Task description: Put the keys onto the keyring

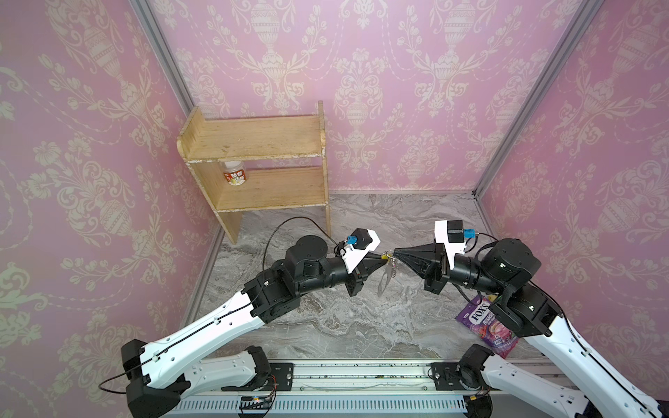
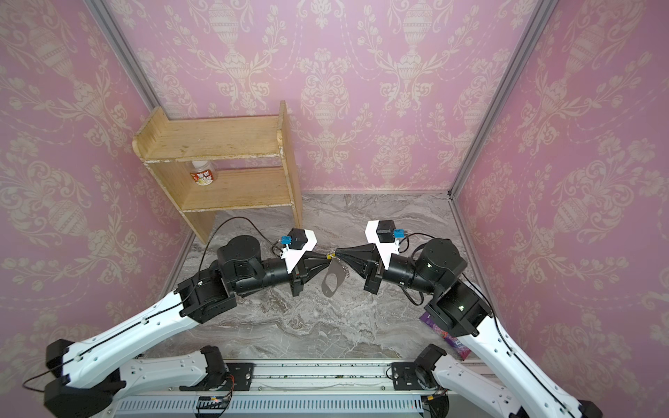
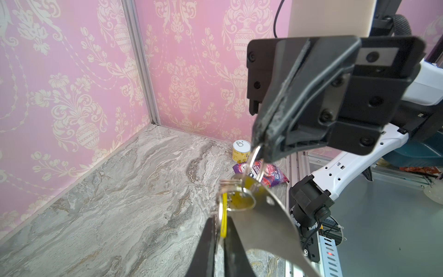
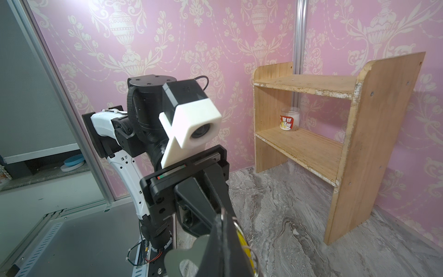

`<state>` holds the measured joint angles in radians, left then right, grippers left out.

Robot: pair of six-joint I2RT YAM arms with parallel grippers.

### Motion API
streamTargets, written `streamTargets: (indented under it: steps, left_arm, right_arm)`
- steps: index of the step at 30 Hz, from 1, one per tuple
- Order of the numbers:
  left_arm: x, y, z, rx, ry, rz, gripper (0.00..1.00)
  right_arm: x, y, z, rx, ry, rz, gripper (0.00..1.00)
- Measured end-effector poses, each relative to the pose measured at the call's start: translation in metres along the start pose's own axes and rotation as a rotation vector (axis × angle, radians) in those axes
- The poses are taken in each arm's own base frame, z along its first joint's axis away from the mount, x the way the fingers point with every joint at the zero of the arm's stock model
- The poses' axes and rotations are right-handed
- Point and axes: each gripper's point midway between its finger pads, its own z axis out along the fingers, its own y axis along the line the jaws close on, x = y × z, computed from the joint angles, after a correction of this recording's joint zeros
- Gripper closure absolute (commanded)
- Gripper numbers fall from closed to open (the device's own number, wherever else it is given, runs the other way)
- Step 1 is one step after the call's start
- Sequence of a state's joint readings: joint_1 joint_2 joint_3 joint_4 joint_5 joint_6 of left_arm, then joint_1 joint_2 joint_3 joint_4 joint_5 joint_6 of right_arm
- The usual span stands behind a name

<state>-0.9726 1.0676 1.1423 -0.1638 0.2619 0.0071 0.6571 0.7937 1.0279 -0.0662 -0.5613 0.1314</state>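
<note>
Both grippers meet tip to tip in mid-air above the marble table. My left gripper (image 3: 221,237) is shut on the keys (image 3: 224,215), a thin yellow tag seen edge-on between its fingers, with its metal loop bunched against the rings. My right gripper (image 3: 260,144) is shut on a silver ring of the keyring (image 3: 268,220), whose flat grey fob hangs below the tips. In both top views the left gripper (image 1: 381,256) and the right gripper (image 1: 395,252) nearly touch. The fob (image 2: 333,278) dangles with its cutout showing. In the right wrist view the fob (image 4: 182,261) and the yellow tag (image 4: 245,247) flank the shut fingers.
A wooden shelf (image 1: 260,163) stands at the back left with a small jar (image 1: 235,173) on its lower board. A purple sweets packet (image 1: 485,322) lies under the right arm, with a yellow can (image 3: 241,152) beside it. Pink walls close in three sides.
</note>
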Motion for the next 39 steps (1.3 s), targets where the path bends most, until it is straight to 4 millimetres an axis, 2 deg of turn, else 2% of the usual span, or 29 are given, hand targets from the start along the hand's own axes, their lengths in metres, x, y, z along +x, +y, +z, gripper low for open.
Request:
streamTargets:
  steps: [7,19,30,35,39]
  left_arm:
    - [-0.01,-0.001,-0.017,-0.024,-0.029,0.028,1.0]
    - [0.002,-0.002,-0.024,-0.036,0.038,0.111,1.0]
    - [0.0,0.002,-0.034,-0.06,0.092,0.241,1.0]
    - [-0.004,0.004,-0.037,-0.072,0.098,0.285,1.0]
    - [-0.012,0.01,-0.042,-0.113,0.094,0.309,1.0]
  right_arm:
    - [0.005,-0.002,-0.003,0.022,0.019,0.002,1.0]
    - [0.018,-0.004,-0.003,0.027,0.072,0.008,1.0]
    - [0.023,-0.003,0.0,0.018,0.088,0.002,1.0]
    - [0.024,-0.003,0.0,0.014,0.091,-0.003,0.85]
    - [0.026,-0.004,-0.001,0.019,0.102,-0.003,0.81]
